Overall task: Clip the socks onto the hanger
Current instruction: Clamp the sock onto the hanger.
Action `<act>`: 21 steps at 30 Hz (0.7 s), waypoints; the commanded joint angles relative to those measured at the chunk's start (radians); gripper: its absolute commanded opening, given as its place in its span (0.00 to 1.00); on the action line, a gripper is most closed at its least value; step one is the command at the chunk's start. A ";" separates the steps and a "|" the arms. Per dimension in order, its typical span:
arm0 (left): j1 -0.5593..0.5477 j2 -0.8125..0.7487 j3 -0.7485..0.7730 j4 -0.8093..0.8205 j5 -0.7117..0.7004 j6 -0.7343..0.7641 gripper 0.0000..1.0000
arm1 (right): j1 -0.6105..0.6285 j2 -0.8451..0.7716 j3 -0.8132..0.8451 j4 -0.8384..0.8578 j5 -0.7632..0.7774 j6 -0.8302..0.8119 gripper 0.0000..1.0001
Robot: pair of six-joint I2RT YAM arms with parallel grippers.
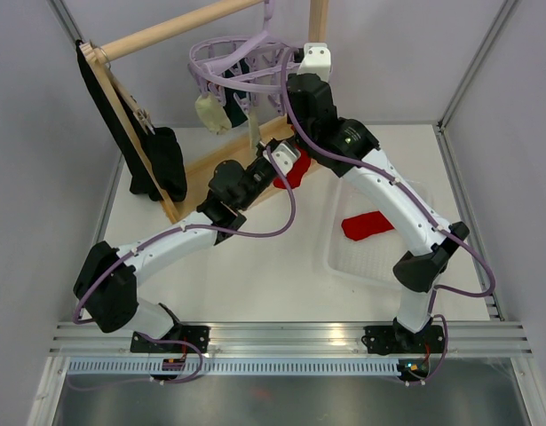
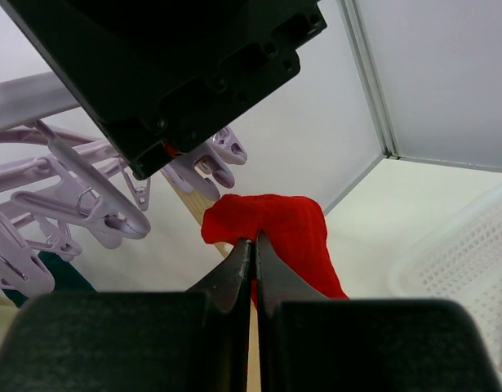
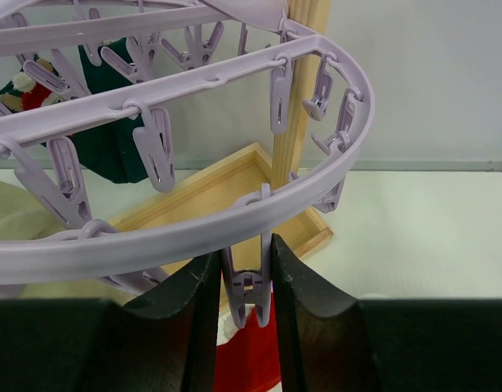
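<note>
Under the rim of the hanger [image 3: 193, 237] the right gripper [image 3: 246, 265] squeezes one dangling clip [image 3: 247, 287], and directly beneath that clip the left gripper [image 2: 252, 243], jaws pinched together on the red sock [image 2: 287, 233], holds its bunched edge upward.

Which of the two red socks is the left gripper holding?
The red sock by the wooden rack, pinched in the shut left gripper; the other red sock lies loose in the white basket.

Robotics lab test cell, not a home. White tabletop [image 1: 255, 284] boxed in by plain pale panels [image 1: 33, 177] on aluminium posts [image 1: 472, 62]. Left arm [image 1: 166, 244] and right arm [image 1: 388, 195], cables exposed, bolted to slotted metal rail [image 1: 290, 335] along frame bottom.
</note>
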 commanded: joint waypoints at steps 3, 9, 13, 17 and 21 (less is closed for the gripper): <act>-0.011 0.008 -0.011 0.050 -0.035 0.051 0.02 | -0.003 0.022 0.058 -0.004 0.052 0.000 0.00; -0.014 0.014 -0.003 0.050 -0.050 0.066 0.02 | -0.005 0.022 0.061 -0.007 0.049 0.000 0.00; -0.014 0.018 0.002 0.060 -0.060 0.072 0.02 | -0.005 0.023 0.061 -0.012 0.050 -0.005 0.00; -0.014 0.021 0.005 0.060 -0.064 0.074 0.02 | -0.005 0.023 0.062 -0.016 0.055 -0.005 0.00; -0.014 0.029 0.012 0.063 -0.081 0.072 0.02 | -0.005 0.023 0.064 -0.022 0.043 0.000 0.00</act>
